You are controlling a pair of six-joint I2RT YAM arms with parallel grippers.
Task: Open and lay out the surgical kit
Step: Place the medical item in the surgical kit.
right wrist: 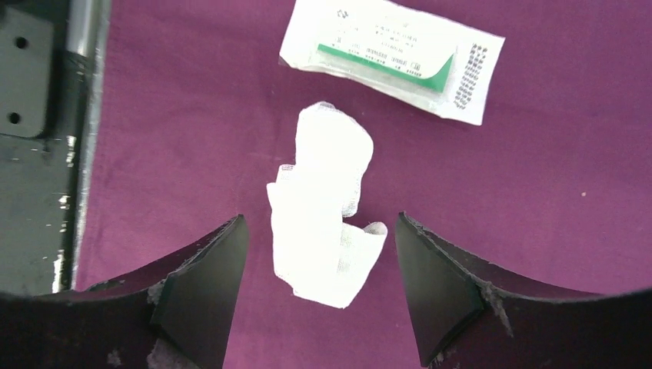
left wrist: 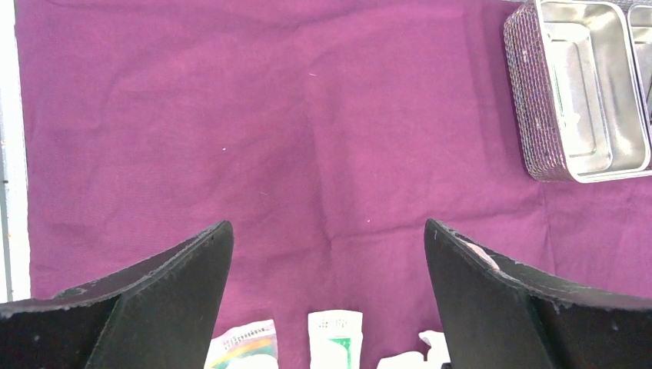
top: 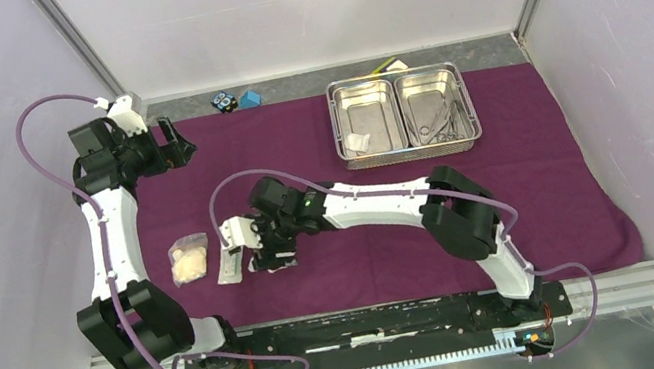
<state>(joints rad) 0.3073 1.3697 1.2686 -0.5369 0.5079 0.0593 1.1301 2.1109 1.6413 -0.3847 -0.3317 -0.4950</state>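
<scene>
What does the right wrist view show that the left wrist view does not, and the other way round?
Only the right wrist view: the black base plate. Only the left wrist view: the steel tray and the open, empty left claw. Both: the purple cloth, a white gauze wad lying, not gripped, between the fingers of the open right claw, and, it seems, the same green-marked flat white packet.
</scene>
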